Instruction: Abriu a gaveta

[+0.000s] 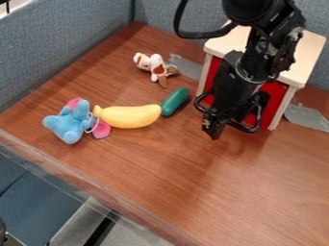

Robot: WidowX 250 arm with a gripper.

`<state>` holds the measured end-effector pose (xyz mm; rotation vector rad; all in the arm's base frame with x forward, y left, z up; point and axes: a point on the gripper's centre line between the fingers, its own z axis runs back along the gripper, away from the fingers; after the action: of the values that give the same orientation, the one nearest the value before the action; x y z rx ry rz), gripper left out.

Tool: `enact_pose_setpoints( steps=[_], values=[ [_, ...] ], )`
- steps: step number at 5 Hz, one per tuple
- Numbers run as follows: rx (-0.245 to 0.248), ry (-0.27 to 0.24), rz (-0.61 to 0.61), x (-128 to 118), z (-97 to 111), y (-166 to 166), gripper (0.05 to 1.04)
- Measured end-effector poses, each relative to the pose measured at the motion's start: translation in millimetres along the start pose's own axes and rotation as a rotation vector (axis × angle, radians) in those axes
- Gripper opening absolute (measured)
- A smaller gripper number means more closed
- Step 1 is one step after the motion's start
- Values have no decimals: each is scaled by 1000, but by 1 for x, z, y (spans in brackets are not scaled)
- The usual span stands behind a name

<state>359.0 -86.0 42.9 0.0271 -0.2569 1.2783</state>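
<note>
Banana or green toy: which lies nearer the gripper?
The dark green toy, between the yellow banana and the gripper; the banana lies by the blue plush.

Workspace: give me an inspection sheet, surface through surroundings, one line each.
Surface: brown wood-grain tabletop; gray tape beside the cabinet.
Job's things: red drawer front, partly hidden by the gripper; whether open, cannot tell.
Clutter: blue plush, yellow banana, green toy, white-and-brown plush.
Gripper: hangs before the drawer front.
Cables: black cable looping beside the arm.
Surroundings: blue-gray fabric panels.
</note>
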Motion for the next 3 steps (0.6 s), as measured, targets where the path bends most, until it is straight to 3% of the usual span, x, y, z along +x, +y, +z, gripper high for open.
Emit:
enact_pose_setpoints(
  steps=[2,3],
  values=[
    [15,11,-15,-2,-13,1,952],
    [-6,18,-9,-1,-13,-2,667]
  ],
)
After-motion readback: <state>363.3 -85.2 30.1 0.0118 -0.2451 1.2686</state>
